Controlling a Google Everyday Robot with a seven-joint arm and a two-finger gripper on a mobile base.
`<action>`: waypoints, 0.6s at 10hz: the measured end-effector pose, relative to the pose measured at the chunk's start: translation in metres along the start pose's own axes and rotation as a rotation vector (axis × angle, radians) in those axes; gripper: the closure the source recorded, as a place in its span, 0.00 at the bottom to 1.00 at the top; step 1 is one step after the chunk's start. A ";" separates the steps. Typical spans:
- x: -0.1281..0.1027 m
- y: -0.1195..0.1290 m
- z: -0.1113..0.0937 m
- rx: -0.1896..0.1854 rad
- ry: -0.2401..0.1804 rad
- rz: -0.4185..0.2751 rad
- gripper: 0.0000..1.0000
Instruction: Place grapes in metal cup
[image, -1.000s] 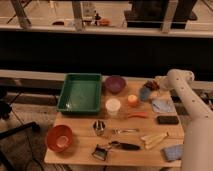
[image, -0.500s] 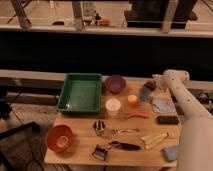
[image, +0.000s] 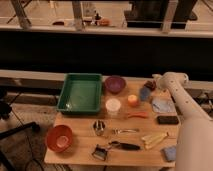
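The grapes (image: 150, 84) are a small dark red lump at the back right of the wooden table (image: 80, 150), next to a blue cup (image: 145, 93). The metal cup (image: 99, 127) is small and shiny and stands upright near the table's middle front, well to the left of the grapes. My white arm (image: 187, 112) comes in from the lower right. My gripper (image: 154, 82) is at its end, right at the grapes and partly hidden by the wrist. I cannot tell whether it touches them.
A green tray (image: 80, 92) stands at the back left, with a purple bowl (image: 115, 84), a white cup (image: 113, 106) and a small orange cup (image: 132, 100) nearby. An orange bowl (image: 59, 138) sits front left. Utensils (image: 117, 146), a blue cloth (image: 162, 105) and a black object (image: 167, 120) lie around.
My arm has swung left, bringing the gripper closer to the grapes at the back right. Nothing on the table has moved.
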 end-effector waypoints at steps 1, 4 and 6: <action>0.000 -0.002 0.000 0.008 0.001 -0.002 0.20; 0.001 -0.008 0.000 0.022 -0.003 -0.006 0.20; -0.001 -0.005 0.007 -0.002 -0.022 -0.005 0.34</action>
